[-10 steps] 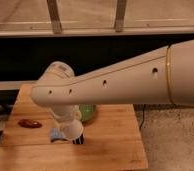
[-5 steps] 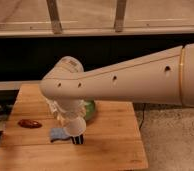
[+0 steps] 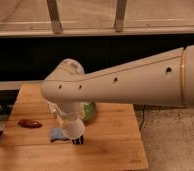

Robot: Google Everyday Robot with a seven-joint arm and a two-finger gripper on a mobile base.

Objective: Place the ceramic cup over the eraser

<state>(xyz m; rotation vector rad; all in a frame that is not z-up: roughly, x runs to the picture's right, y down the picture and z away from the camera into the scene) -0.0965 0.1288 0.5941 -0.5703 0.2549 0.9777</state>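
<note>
The arm reaches down from the right toward the wooden table point(image 3: 115, 145). The gripper point(image 3: 75, 133) is at the arm's lower end, well above the front middle of the table and largely hidden by the wrist. A white cylindrical shape there sits just above the eraser point(image 3: 79, 141), a small dark block with white stripes. I cannot tell whether that shape is the ceramic cup or part of the wrist. The eraser's lower edge shows beneath it.
A lumpy blue-grey piece point(image 3: 56, 134) lies just left of the eraser. A dark red oval thing point(image 3: 29, 123) lies at the table's left. A green bowl point(image 3: 89, 111) is partly hidden behind the arm. The floor point(image 3: 165, 140) drops off right of the table.
The elbow has swung a little to the right. The arm's lower end has shifted slightly at the same height. The things on the table have not moved.
</note>
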